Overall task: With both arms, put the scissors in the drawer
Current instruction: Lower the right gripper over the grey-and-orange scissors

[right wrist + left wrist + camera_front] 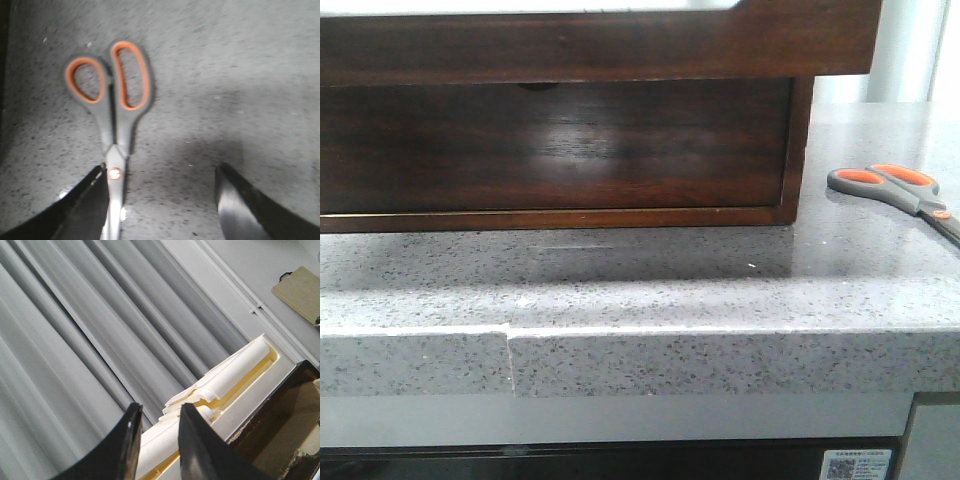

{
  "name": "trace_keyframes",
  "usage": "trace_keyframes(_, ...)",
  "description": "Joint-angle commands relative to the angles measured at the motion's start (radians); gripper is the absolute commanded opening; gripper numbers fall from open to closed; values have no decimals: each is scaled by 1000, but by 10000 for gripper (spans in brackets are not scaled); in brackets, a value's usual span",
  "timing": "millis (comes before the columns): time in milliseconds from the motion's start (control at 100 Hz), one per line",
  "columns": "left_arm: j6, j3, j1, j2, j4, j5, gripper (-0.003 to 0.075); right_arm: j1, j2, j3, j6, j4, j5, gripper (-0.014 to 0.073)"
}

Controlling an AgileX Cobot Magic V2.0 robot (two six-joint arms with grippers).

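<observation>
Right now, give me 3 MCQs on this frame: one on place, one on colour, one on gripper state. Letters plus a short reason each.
1. Where do the scissors lie?
A. On the grey counter, right of the drawer
B. Inside the drawer
C. On top of the wooden unit

2. What colour lines the finger loops?
A. Blue
B. Orange
C. Green

3. How is the right gripper?
A. Shut on the scissors
B. Open, fingers up above the scissors
C. Out of view

Answers:
1 A: the front view shows them on the counter beside the drawer.
2 B: orange loops show in both views.
3 B: wide gap between its fingers, both above the scissors.
</observation>
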Motion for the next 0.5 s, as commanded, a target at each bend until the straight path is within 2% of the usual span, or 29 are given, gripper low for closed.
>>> trace_keyframes(0,-13,-35,-8,11,-27,-40,166,35,44,-101,-24,-3,46,408)
trace_keyframes(190,-13,-35,-8,11,-27,-40,166,73,166,-189,-28,-3,117,408)
trace_keyframes(490,-13,-35,-8,11,-27,-40,166,73,244,-194,-28,1,136,408)
